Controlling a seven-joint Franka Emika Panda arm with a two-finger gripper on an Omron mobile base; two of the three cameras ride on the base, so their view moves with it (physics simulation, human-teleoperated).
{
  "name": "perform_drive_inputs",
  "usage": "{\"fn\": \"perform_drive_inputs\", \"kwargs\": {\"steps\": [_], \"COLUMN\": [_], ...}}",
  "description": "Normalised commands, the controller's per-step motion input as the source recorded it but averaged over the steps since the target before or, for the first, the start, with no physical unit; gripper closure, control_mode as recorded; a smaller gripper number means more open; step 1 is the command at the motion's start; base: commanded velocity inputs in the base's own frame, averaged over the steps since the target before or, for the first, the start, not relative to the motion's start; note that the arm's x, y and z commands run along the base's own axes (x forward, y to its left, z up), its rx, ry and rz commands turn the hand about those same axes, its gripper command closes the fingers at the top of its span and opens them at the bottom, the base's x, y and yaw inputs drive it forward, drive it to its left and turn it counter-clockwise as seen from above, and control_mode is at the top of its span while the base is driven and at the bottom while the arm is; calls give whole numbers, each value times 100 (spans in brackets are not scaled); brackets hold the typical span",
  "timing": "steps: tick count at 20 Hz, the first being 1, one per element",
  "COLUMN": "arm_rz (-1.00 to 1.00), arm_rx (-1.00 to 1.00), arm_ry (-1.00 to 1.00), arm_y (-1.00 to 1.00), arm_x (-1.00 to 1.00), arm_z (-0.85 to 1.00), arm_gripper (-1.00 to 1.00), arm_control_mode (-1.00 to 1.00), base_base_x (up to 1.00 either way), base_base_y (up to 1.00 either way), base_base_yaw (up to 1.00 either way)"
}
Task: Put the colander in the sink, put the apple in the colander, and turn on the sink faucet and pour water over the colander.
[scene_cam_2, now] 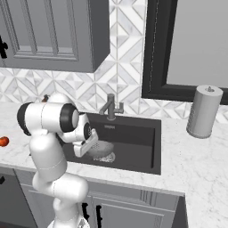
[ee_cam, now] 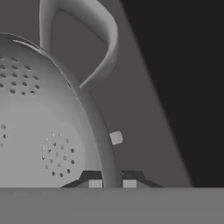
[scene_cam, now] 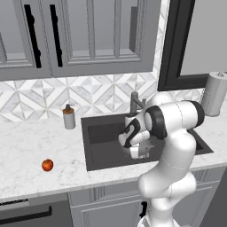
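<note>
Clamped on the rim of the round grey perforated metal colander [ee_cam: 39,131]: two-finger dark-tipped gripper [ee_cam: 112,183], one tip on each side of the thin rim, seen close in the hand view. Loop handle [ee_cam: 94,39] of that bowl arching just above the grip, its upper end cut off by the frame edge. Down inside the large rectangular dark charcoal sink [scene_cam_2: 133,142], mostly masked by the white arm in the left base view; much of the perforated bowl [scene_cam_2: 103,151] visible below the gripper in the right. Small red-orange apple [scene_cam: 47,165] alone on the white marble counter [scene_cam: 26,150], well left of the basin. Dark grey faucet [scene_cam_2: 110,107] upright behind the basin, base partly hidden in the left view.
</note>
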Motion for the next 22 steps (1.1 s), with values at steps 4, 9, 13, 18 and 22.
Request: {"fn": "perform_drive_inputs", "kwargs": {"steps": [4,9,13,18,22], "arm_rz": [-10,-9,-7,0,0], "arm_rx": [-1,-1,-2,0,0], "arm_ry": [0,0,0,0,0], "arm_y": [13,14,15,0,0], "arm_x": [-11,-5,-3,0,0], "arm_z": [-21,-20,-13,0,0], "arm_gripper": [100,100,100,-100,-100], "arm_control_mode": [-100,-100,-100,-100,-100], "base_base_x": [0,0,0,0,0], "base_base_y": [0,0,0,0,0], "base_base_yaw": [0,0,0,0,0]}}
